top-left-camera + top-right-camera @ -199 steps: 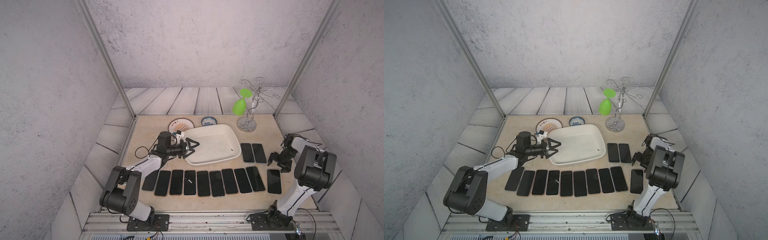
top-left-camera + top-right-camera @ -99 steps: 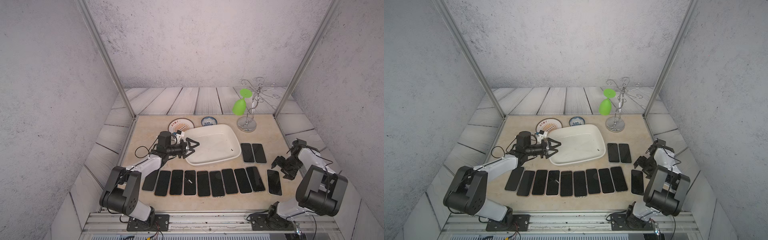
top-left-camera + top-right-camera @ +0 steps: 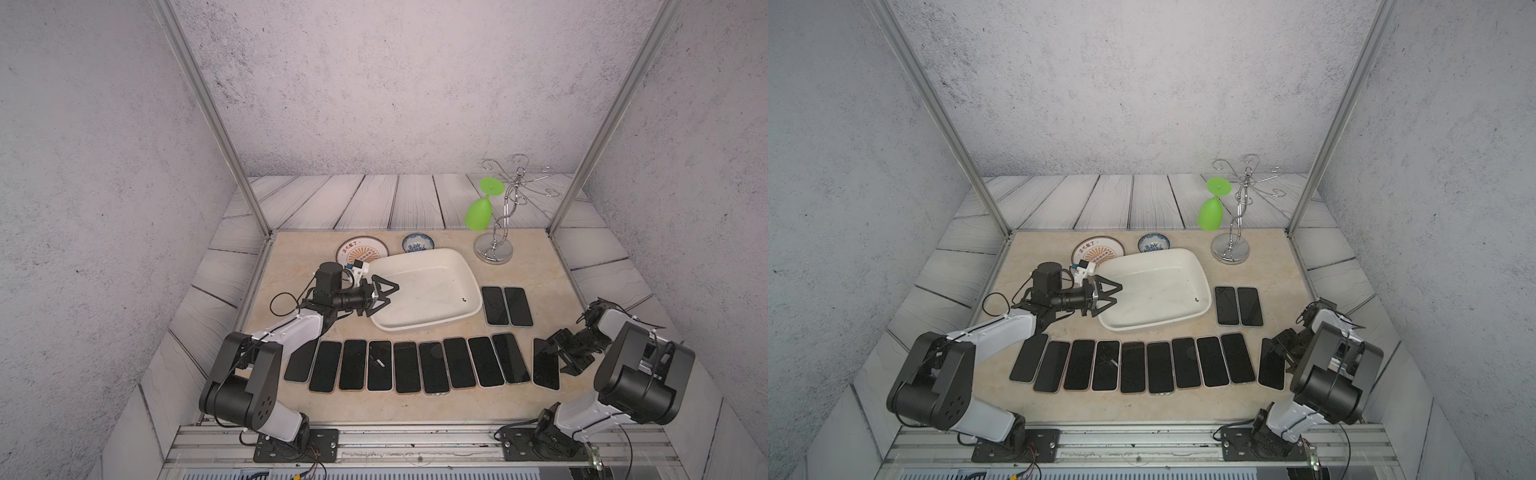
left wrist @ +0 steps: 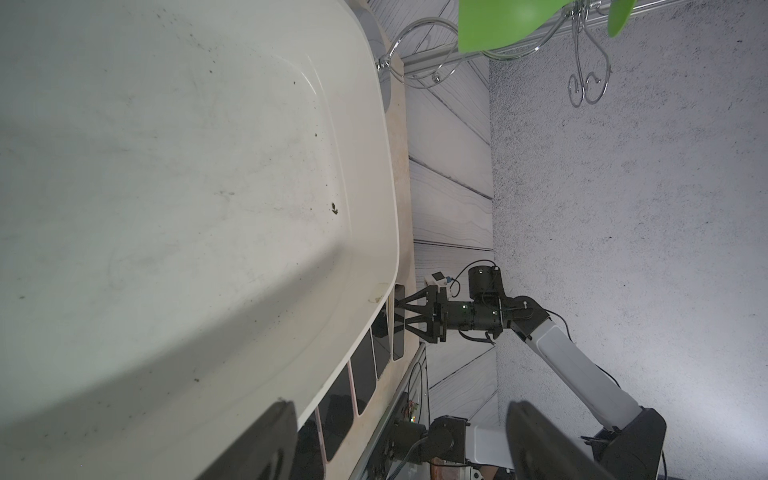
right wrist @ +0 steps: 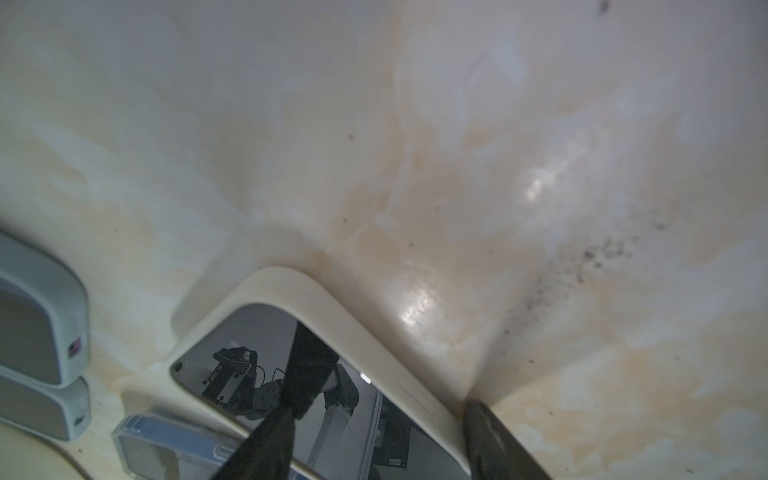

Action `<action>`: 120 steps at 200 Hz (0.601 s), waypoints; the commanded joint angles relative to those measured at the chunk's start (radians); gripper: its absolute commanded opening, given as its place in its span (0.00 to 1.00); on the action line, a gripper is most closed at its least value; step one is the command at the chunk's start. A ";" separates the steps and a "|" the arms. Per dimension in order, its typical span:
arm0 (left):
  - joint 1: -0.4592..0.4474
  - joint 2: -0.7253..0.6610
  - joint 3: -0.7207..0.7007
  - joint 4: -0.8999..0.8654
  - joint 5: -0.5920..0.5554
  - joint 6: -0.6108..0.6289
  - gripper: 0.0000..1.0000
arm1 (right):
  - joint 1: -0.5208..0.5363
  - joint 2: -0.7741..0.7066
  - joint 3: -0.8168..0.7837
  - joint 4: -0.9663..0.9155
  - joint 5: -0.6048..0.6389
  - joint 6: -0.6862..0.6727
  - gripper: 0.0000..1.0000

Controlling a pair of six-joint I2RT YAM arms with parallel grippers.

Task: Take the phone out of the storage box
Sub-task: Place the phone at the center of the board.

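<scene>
Left hand (image 3: 385,300): hovering with jaws spread wide, gripping nothing.
Storage box (image 3: 419,327): sitting on the bench (image 3: 415,403) right ahead of the left hand, its rim passing between those jaws.
Row of phones (image 3: 432,368): lying on the bench between the two hands.
Phone (image 3: 545,370): lying on the bench under the right hand, outside the storage box.
Right hand (image 5: 386,409): jaws standing apart, one finger (image 5: 270,449) touching the phone's screen, the other sitting beside its cream edge.

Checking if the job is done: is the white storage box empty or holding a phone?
Empty. In both top views the storage box shows only bare white floor; the phones lie outside it on the table.
</scene>
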 commanded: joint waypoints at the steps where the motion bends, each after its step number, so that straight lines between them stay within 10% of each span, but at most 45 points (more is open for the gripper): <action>1: -0.007 0.011 0.002 0.026 0.040 -0.030 0.85 | 0.012 0.037 -0.044 0.098 -0.113 0.027 0.62; 120: -0.017 0.005 0.013 0.004 0.018 0.004 0.85 | 0.095 0.176 0.170 0.058 -0.251 -0.121 0.61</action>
